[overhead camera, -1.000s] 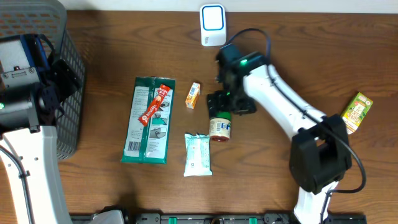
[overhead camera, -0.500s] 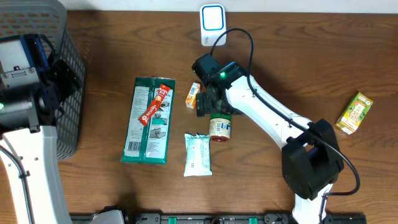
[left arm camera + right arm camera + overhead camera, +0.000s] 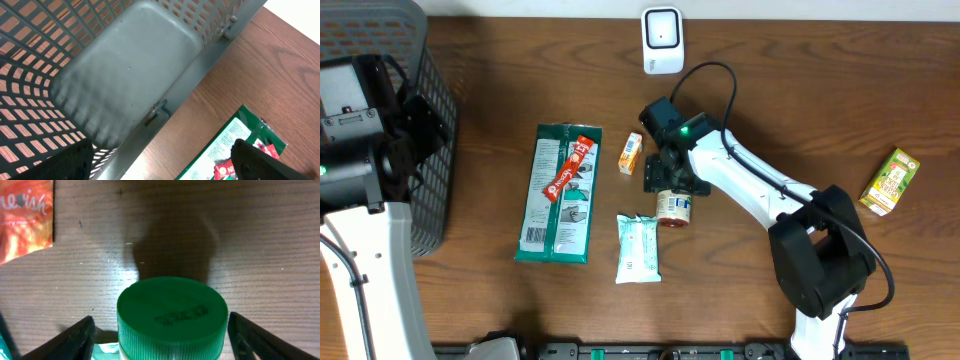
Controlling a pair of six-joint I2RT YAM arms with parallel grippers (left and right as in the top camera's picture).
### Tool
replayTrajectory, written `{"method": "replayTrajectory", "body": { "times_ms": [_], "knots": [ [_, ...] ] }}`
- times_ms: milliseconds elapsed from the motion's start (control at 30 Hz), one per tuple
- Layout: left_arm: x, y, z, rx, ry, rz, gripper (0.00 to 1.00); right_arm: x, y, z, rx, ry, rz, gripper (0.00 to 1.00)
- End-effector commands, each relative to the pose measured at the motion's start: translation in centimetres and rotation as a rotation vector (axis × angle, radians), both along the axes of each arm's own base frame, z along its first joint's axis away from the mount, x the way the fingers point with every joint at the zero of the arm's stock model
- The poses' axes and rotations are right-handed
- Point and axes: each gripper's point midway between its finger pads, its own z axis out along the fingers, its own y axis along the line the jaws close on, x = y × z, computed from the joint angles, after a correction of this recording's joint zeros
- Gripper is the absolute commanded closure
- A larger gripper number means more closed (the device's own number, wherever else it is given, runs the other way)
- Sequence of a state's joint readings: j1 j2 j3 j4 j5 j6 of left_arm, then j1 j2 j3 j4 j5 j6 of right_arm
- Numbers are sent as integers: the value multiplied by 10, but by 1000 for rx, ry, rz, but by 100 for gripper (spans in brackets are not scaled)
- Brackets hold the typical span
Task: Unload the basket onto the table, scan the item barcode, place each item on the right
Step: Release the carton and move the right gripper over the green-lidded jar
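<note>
A small jar with a green ribbed lid (image 3: 171,312) lies on the wooden table; from overhead the jar (image 3: 674,207) shows just below my right gripper (image 3: 668,182). In the right wrist view the right gripper (image 3: 162,340) straddles the lid, open, with a gap between each finger and the lid. The white scanner (image 3: 662,38) stands at the table's far edge. A barcode shows on the jar. My left gripper (image 3: 165,162) hangs open over the edge of the grey basket (image 3: 135,65), holding nothing.
A green packet (image 3: 558,205) with a red stick pack (image 3: 568,166) on it lies left of the jar. A small orange box (image 3: 632,152) and a pale wipes pack (image 3: 638,247) lie close by. A green juice box (image 3: 891,181) sits far right. The basket (image 3: 430,120) stands at far left.
The right arm swung left towards the orange box, then settled back over the jar's lid, its jaws narrowing a little. The left arm has not moved.
</note>
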State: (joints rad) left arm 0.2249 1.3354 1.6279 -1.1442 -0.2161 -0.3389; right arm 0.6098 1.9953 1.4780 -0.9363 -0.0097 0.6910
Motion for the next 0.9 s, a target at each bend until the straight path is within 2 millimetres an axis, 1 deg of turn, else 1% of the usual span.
{"method": "replayTrajectory", "body": {
  "times_ms": [0,267,400,633,867],
  "knots": [
    [0,3,2,15,3,4,12,3,-5,3,10,-5,-35,24],
    [0,3,2,15,3,4,12,5,-4,0,17,-13,-54,25],
    [0,3,2,15,3,4,12,8,-9,0,-10,-32,-57,24],
    [0,3,2,15,3,4,12,8,-10,0,-26,-44,-44,25],
    [0,3,2,15,3,4,12,9,-11,-7,-27,-54,-43,25]
  ]
}}
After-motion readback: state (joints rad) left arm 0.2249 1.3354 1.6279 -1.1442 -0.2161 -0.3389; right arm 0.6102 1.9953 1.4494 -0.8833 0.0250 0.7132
